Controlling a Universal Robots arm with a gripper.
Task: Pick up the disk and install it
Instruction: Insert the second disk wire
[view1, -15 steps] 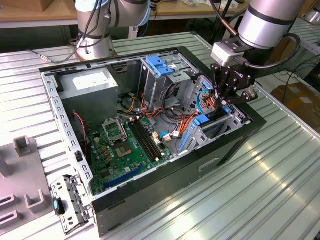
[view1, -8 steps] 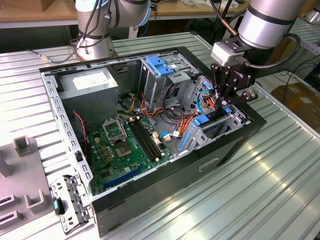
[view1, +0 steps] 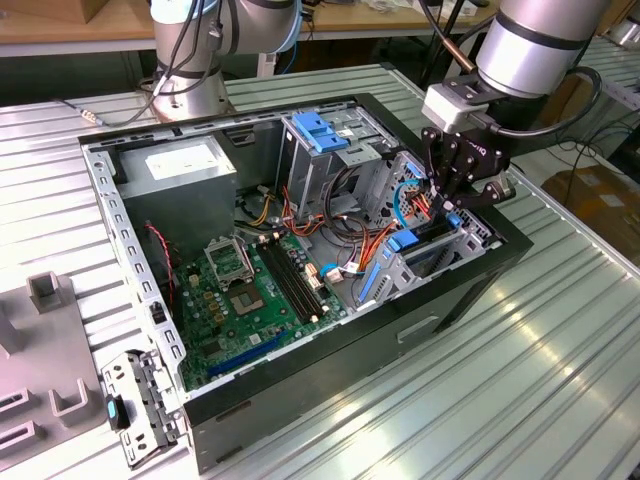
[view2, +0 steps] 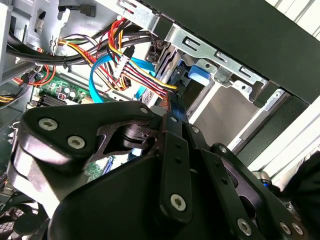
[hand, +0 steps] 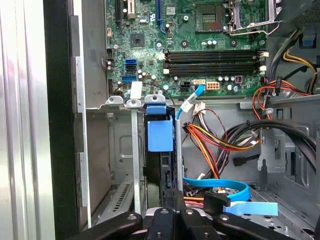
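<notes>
The gripper hangs inside the open computer case, at the drive bay on the exterior view's right. Its fingers are closed together at the edge of the disk, which stands on edge in the bay slot, beside the orange and yellow cables

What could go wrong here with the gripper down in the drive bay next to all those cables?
1. The gripper sits inside the case among loose wires; the orange and yellow power cables could snag on it.
2. The blue data cable loops close beside the disk and might get pinched.
3. The disk stands on edge in a narrow metal bay; slightly tilted, it could jam.
</notes>
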